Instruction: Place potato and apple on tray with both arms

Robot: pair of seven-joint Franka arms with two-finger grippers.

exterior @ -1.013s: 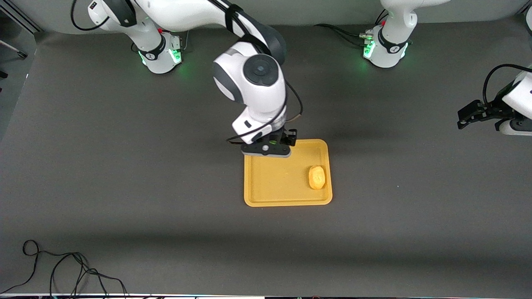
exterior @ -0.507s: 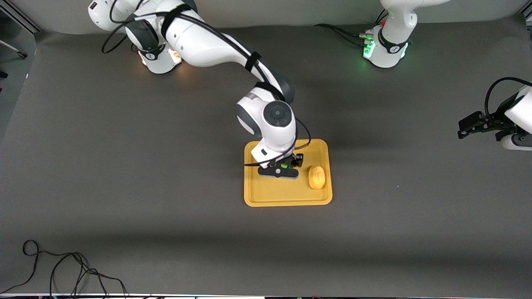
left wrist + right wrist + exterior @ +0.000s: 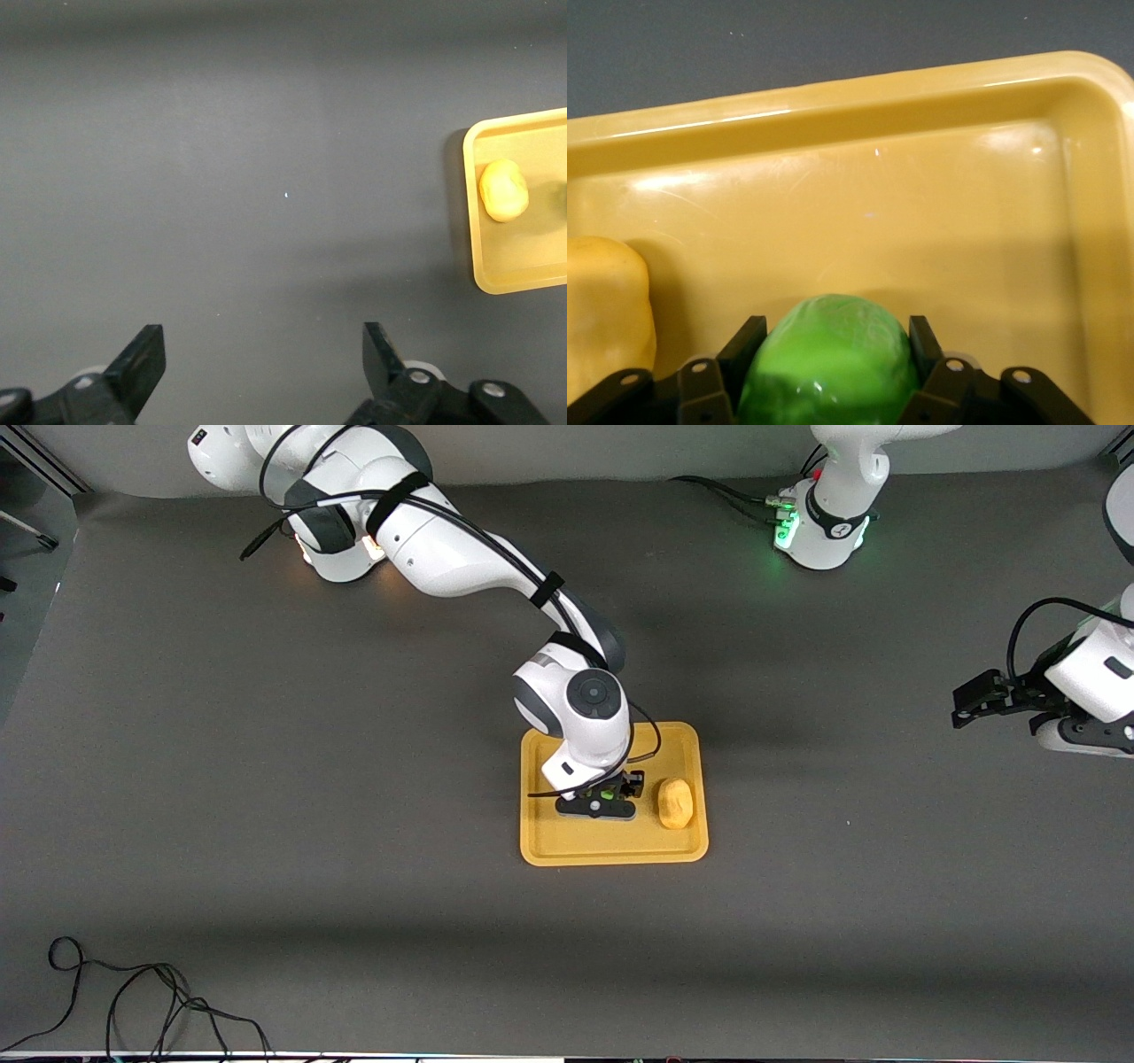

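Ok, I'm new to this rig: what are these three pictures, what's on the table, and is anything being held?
You are looking at two white robot arms at a dark table. The wide picture comes from a high camera facing them. The other two come from cameras on each arm's wrist.

On the table lies an orange tray. A potato already sits in it, toward the left arm's end.

The right arm reaches down over the tray. Its right claw is shut on a green apple, seen close up in the right wrist view, with the potato beside it.

The left arm waits at the table's edge. Its left claw is open and holds nothing.
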